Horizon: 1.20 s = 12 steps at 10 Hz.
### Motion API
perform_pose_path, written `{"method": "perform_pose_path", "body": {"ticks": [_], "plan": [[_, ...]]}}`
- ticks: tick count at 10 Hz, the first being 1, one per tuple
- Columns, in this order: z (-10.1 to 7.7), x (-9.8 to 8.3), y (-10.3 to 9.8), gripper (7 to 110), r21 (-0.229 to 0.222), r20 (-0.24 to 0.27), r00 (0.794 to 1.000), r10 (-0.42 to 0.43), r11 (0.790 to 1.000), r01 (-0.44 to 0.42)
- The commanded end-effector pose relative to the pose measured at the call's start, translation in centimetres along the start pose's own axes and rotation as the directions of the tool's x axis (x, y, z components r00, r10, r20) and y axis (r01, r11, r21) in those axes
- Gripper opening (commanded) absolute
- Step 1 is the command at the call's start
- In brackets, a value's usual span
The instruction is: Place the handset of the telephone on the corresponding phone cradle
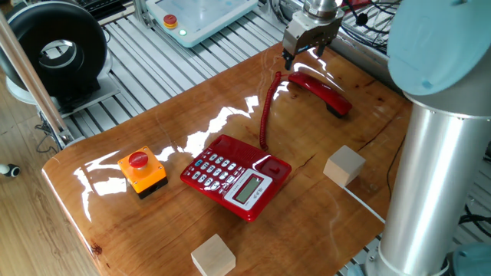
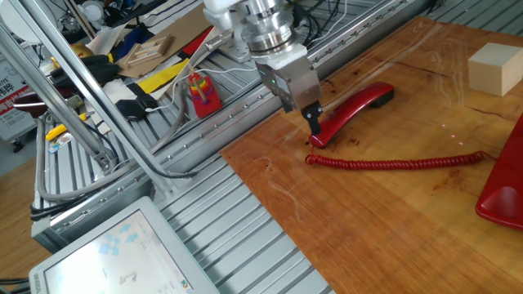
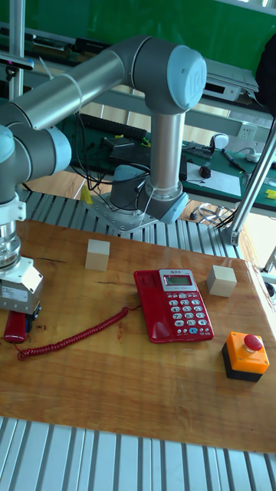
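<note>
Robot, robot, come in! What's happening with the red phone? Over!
Gripper over handset end, nothing grasped, fingers open. Handset lying on table, off the telephone. Coiled cord stretched between them; nothing blocking cradle.
</note>
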<state>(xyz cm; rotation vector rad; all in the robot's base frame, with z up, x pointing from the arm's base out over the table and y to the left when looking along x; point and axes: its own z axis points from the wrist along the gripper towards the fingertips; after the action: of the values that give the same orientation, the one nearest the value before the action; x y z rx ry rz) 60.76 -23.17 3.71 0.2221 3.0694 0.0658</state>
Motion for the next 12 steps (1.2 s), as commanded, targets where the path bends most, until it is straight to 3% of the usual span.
{"method": "perform_pose_path", "body": {"ticks": [1, 2, 5, 6, 8, 11, 12], "plan": [[0.0, 1.1, 1.7, 110, -0.001, 0.001, 0.999, 0.053, 0.999, -0.053], [0.1, 1.3, 1.9, 88, -0.01, -0.012, 0.999, 0.04, 0.999, -0.04], [1.7, 1.0, 3.0, 88, -0.013, -0.002, 1.0, 0.028, 1.0, -0.028], [2.2, 1.2, 2.4, 88, -0.003, -0.006, 1.0, 0.006, 1.0, -0.006], [2.2, 0.9, 2.6, 88, -0.013, 0.006, 1.0, -0.027, 1.0, 0.027], [2.1, 0.4, 0.8, 88, 0.064, 0.019, 0.994, -0.105, 0.993, 0.104], [2.1, 0.7, 0.4, 66, 0.077, 0.007, 0.995, -0.096, 0.992, 0.095]]}}
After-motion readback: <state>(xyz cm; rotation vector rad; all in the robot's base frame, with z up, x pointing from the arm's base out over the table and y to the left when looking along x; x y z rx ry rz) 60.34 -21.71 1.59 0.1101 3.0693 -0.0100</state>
